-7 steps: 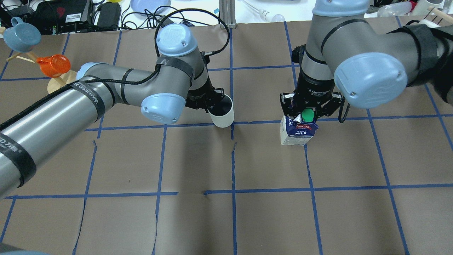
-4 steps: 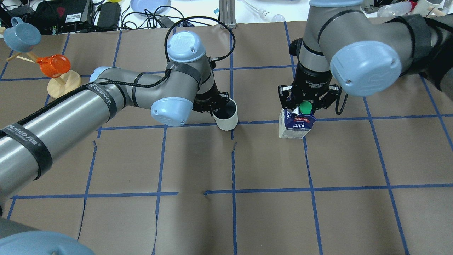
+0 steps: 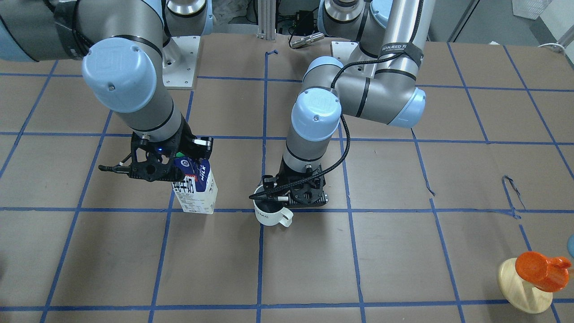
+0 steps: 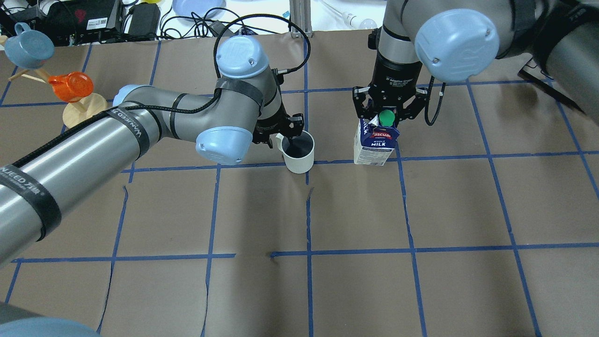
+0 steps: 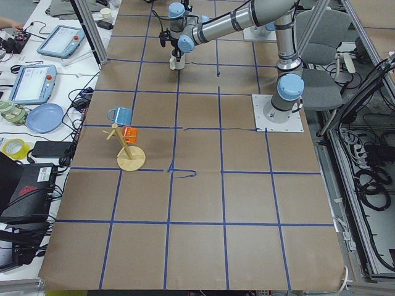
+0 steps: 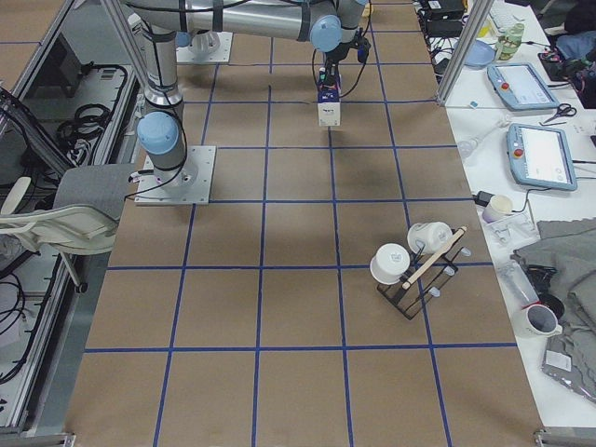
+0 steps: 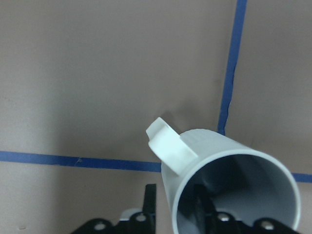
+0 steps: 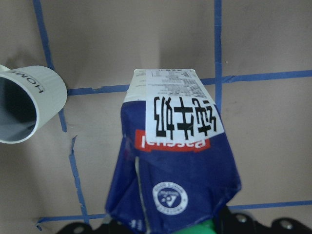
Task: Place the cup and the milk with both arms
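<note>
The white cup [image 4: 299, 157] with a dark inside stands upright near a tape crossing, its handle toward my left arm; it also shows in the front view [image 3: 268, 215] and the left wrist view [image 7: 214, 146]. My left gripper [image 4: 286, 136] is opening at the cup's rim, one finger inside and one outside. The blue and white milk [image 4: 374, 147] with a green cap is held upright in the air to the cup's right, also in the front view [image 3: 197, 193] and the right wrist view [image 8: 180, 146]. My right gripper [image 4: 384, 117] is shut on its gable top.
A wooden mug stand [image 4: 82, 110] with an orange cup [image 4: 70, 86] and a blue cup [image 4: 28, 47] stands at the far left. Blue tape lines [image 4: 309, 210] grid the brown table. A rack with white mugs [image 6: 410, 261] shows in the right view.
The right arm has carried the milk forward and slightly left. The left arm has begun to let go of the cup.
</note>
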Robot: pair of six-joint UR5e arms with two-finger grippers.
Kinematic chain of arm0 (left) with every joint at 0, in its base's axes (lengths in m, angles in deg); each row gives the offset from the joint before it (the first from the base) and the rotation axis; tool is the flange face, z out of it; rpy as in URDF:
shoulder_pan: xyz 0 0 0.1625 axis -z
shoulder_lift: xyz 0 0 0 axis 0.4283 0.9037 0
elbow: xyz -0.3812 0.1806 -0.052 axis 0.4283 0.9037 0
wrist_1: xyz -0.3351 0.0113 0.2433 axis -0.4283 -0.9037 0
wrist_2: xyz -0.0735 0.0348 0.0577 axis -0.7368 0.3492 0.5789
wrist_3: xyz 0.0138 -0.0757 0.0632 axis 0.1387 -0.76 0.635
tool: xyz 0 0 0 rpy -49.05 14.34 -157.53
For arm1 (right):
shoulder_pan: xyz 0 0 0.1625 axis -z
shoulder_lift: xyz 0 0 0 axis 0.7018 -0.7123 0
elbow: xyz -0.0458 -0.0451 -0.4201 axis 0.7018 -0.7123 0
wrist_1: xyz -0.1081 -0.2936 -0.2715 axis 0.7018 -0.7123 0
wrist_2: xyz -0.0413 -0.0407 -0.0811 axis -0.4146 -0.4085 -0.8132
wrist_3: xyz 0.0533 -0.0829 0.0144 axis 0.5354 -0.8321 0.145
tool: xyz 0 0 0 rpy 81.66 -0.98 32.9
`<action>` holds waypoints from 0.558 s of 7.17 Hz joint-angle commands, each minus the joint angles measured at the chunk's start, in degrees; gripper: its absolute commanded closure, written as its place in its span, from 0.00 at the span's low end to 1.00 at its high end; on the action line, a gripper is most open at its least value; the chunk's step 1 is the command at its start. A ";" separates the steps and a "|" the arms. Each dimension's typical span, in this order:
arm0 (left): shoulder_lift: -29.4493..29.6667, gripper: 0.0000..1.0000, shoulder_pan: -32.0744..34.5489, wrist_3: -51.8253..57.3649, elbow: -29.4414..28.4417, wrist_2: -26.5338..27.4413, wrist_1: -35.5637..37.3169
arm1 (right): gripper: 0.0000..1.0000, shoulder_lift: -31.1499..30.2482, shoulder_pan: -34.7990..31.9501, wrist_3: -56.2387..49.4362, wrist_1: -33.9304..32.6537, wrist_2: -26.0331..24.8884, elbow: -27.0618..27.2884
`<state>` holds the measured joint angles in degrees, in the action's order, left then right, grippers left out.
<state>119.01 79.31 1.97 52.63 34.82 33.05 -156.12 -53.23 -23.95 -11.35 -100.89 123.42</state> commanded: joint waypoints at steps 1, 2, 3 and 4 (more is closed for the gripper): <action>-4.22 0.00 -7.07 10.37 0.71 0.08 -4.25 | 0.51 2.04 -3.68 5.07 -0.56 0.68 -0.32; -7.11 0.00 -11.64 17.65 0.63 0.00 -6.37 | 0.51 3.01 -5.01 6.85 -2.13 0.59 -0.32; -10.01 0.00 -14.73 23.12 0.45 -0.09 -8.65 | 0.51 3.97 -5.98 7.74 -3.89 0.51 -0.32; -12.04 0.00 -16.15 25.52 0.10 -0.09 -9.37 | 0.51 4.77 -7.30 8.01 -5.39 0.50 -0.32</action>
<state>109.91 65.98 22.76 53.05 34.77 25.36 -152.46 -58.95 -16.80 -14.83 -100.34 123.11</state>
